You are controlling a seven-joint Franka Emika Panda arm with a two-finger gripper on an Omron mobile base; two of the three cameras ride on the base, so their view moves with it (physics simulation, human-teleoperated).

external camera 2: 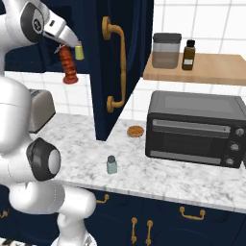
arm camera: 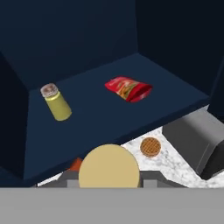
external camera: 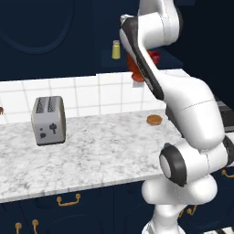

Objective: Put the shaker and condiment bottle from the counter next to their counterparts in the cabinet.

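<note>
My gripper (external camera 2: 61,47) is raised in front of the open cabinet (arm camera: 96,114) and is shut on the condiment bottle (external camera 2: 68,67), a dark red-orange bulbous bottle that hangs below it. The hand view looks down on its pale yellow cap (arm camera: 109,167). On the dark shelf beyond stand the yellow-olive shaker (arm camera: 57,103) and, to its right, the flat red packet (arm camera: 128,89). The small blue-grey shaker (external camera 2: 111,165) stands upright on the marbled counter (external camera 2: 158,175), near its front edge. In the left base view my arm hides most of the bottle (external camera: 135,71).
The navy cabinet door (external camera 2: 137,57) with a brass handle stands open beside the arm. A black toaster oven (external camera 2: 194,127) sits at the right, a silver toaster (external camera: 48,119) at the left, a round brown waffle (external camera 2: 136,131) between them. A wooden shelf (external camera 2: 202,68) holds jars.
</note>
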